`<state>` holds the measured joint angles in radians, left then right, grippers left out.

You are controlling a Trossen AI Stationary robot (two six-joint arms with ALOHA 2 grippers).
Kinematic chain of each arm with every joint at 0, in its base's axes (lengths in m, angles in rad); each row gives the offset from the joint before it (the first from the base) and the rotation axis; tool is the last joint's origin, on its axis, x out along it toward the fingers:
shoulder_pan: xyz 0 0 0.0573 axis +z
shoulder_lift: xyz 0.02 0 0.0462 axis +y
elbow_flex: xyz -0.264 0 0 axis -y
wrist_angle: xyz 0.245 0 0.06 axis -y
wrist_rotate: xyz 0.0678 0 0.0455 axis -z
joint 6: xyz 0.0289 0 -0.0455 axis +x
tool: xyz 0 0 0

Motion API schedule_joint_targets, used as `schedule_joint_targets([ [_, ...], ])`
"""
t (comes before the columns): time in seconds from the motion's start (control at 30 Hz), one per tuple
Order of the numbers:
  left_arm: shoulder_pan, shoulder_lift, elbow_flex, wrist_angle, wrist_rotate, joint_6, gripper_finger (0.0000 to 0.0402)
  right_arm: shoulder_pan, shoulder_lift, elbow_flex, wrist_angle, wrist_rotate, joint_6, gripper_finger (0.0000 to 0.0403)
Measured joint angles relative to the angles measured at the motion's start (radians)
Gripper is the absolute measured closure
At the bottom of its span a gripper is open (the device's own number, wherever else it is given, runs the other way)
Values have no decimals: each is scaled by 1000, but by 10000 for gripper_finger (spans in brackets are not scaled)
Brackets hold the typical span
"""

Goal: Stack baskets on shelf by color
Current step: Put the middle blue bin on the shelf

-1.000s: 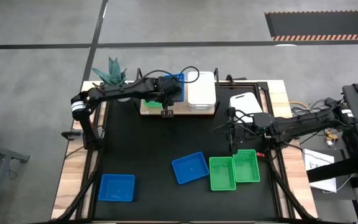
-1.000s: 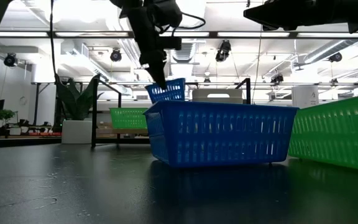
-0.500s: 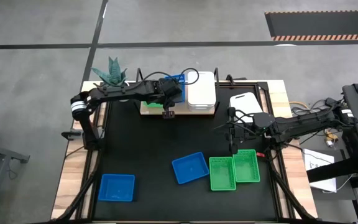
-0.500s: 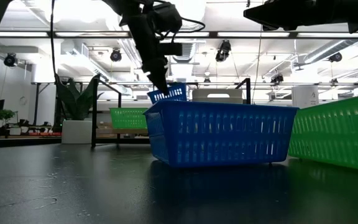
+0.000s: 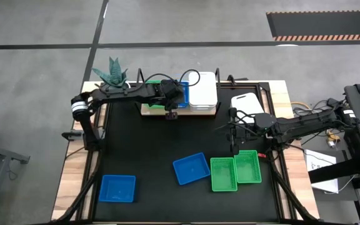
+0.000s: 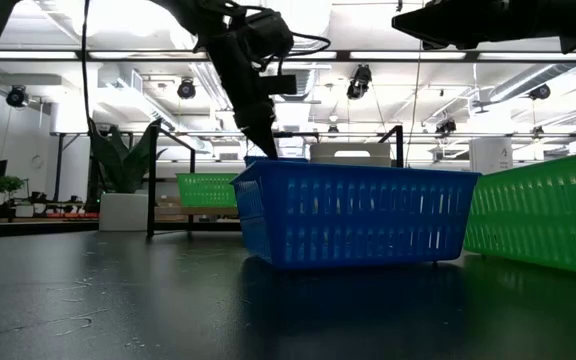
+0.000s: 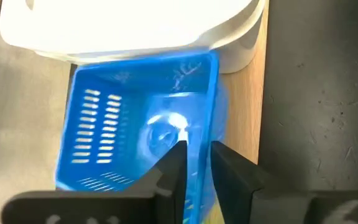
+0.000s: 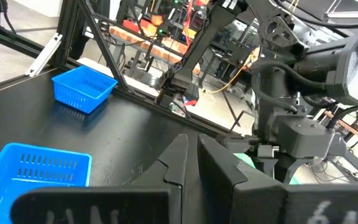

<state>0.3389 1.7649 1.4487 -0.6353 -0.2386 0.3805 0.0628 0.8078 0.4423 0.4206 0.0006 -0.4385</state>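
The left gripper (image 7: 196, 163) has its two fingers (image 7: 174, 169) straddling one wall of a blue basket (image 7: 132, 118), one inside and one outside, with only a narrow gap. That basket sits on the light-wood shelf (image 5: 147, 111) just beside the white baskets (image 5: 202, 90). The right gripper (image 8: 192, 163) hangs with fingers nearly together, holding nothing, above the black table (image 5: 142, 150) near two green baskets (image 5: 236, 170); two more blue baskets (image 5: 190, 168) lie apart.
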Motion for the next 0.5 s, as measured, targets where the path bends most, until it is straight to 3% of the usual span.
schedule_joint_targets([
  [0.5,-50,-36,11,-2,-4,0,327,0,0,0,-5,0,0,374],
])
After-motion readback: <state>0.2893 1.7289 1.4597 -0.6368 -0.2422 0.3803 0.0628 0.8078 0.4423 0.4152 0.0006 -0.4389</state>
